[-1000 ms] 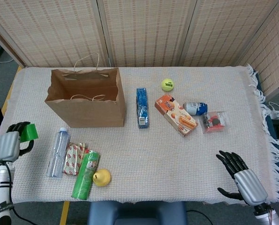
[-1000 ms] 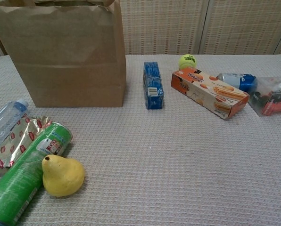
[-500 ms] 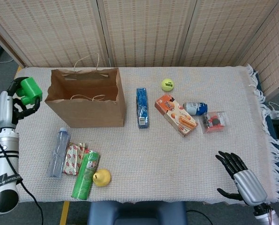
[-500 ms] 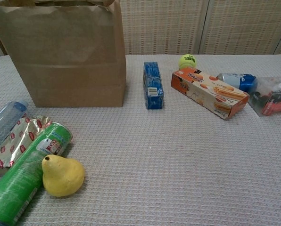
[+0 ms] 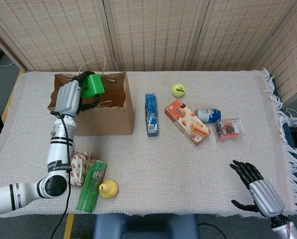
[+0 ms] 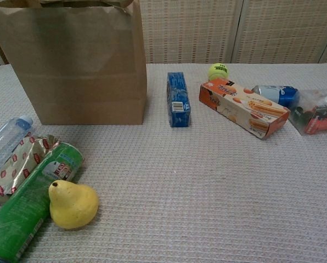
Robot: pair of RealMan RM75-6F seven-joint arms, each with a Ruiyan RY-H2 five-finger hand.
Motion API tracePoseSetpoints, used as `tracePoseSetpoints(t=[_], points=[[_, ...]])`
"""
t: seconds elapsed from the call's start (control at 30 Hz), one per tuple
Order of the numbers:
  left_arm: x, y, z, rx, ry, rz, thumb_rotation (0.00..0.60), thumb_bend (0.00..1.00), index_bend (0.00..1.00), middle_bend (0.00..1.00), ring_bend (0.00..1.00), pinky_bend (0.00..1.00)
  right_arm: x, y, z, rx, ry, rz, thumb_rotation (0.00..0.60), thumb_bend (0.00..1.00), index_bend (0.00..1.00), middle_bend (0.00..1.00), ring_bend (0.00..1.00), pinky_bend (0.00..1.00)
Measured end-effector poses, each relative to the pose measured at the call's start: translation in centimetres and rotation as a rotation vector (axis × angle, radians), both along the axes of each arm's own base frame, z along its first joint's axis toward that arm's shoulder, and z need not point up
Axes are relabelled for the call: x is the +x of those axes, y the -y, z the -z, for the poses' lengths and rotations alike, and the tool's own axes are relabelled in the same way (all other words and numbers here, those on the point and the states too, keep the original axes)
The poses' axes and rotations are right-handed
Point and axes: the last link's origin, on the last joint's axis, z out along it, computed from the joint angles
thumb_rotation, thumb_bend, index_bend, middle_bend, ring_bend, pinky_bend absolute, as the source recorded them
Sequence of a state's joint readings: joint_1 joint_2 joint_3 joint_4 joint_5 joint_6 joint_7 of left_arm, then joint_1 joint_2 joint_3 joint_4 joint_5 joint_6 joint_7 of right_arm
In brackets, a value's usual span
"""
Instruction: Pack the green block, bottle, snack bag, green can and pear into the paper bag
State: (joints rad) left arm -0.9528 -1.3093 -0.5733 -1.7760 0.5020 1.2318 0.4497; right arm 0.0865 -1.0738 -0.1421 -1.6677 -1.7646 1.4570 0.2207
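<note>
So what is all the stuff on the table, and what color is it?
paper bag: 1, brown, back left, open top
green block: 1, green, held over the bag
bottle: 1, clear, front left
snack bag: 1, red and silver, beside bottle
green can: 1, green, lying front left
pear: 1, yellow, touching can
blue box: 1, right of bag
tennis ball: 1, yellow-green, back
orange box: 1, middle right
blue can: 1, lying right
clear packet: 1, red and black bits inside, right
left hand: holds block
right hand: empty, front right

A cloth-covered table (image 5: pixel 153 159) carries a paper bag (image 5: pixel 106 119); bottle (image 6: pixel 4 142), snack bag (image 6: pixel 18 164), green can (image 6: pixel 26 205), pear (image 6: pixel 73 204); blue box (image 5: pixel 151 114), tennis ball (image 5: pixel 178 90), orange carton (image 5: pixel 187 122), blue can (image 5: pixel 208 115), clear pouch (image 5: pixel 227 129).
</note>
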Motion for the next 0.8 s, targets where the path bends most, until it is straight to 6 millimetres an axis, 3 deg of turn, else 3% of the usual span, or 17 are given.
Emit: tracePoseSetpoints(t=[0.07,0.1,0.23,0.57,0.8], points=[[0.4,-0.2,1.1,-0.018,-0.050,0.004,0.600,0.38,0.15,0.10,0.13,0.32,0.0,0.0,0.0,-0.001,-0.001,-0.001,0.600,0.06,0.00,0.00,0.00,0.00],[0.6,-0.3,1.5,-0.026,-0.069,0.008,0.600,0.37,0.10,0.04,0.08,0.27,0.0,0.0,-0.1,0.000,0.000,0.000,0.600,0.06,0.00,0.00,0.00,0.00],[1.1,-0.4,2.4,-0.043,-0.107,0.031,0.600,0.36,0.01,0.00,0.01,0.18,-0.1,0.0,-0.1,0.000,0.001,0.006,0.600,0.06,0.00,0.00,0.00,0.00],[0.7,0.1,1.1,-0.035,-0.068,0.033,0.600,0.36,0.00,0.00,0.00,0.17,-0.1,-0.1,-0.2,-0.007,-0.013,0.004,0.600,0.06,0.00,0.00,0.00,0.00],[-1.4,1.6,-0.8,0.005,-0.053,0.052,0.600,0.44,0.12,0.03,0.07,0.26,-0.2,-0.1,-0.2,-0.015,-0.021,0.001,0.600,0.06,0.00,0.00,0.00,0.00]])
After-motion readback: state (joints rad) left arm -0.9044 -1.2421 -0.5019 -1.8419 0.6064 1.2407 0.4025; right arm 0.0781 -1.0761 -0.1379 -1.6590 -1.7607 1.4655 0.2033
